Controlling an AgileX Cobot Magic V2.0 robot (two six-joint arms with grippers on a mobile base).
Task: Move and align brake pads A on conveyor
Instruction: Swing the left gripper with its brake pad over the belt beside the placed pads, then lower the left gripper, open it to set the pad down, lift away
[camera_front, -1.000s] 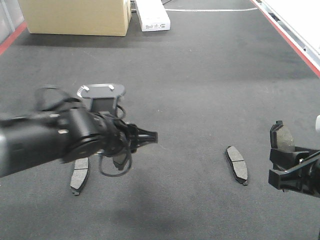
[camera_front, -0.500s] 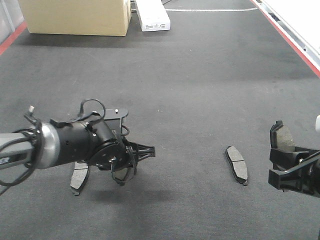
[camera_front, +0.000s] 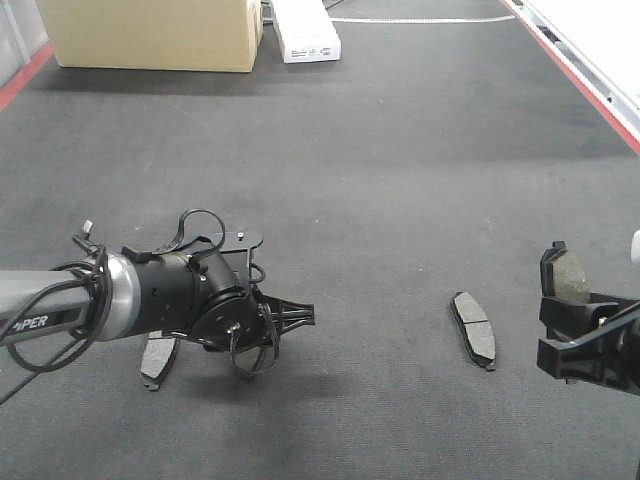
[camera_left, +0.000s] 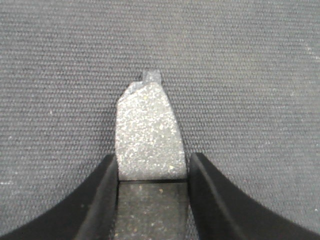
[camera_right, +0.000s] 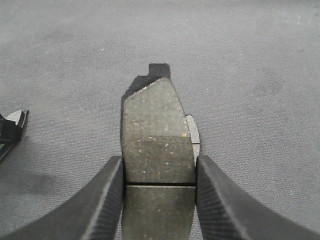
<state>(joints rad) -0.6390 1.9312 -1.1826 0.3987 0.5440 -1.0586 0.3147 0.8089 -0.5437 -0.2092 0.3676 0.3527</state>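
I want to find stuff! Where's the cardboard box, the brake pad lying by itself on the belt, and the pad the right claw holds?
cardboard box (camera_front: 150, 35): front view, its front face.
lone brake pad (camera_front: 473, 329): front view, grey face.
held brake pad (camera_right: 157, 130): right wrist view, grey face.

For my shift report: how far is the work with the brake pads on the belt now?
Nothing looks aligned yet. Only the right tool holds a pad: the left tool low over the conveyor, the right tool raised. Three pads lie apart, one centre-right, two on the left; all still need lining up.

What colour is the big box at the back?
Tan brown cardboard box, clearest in the front-facing view.
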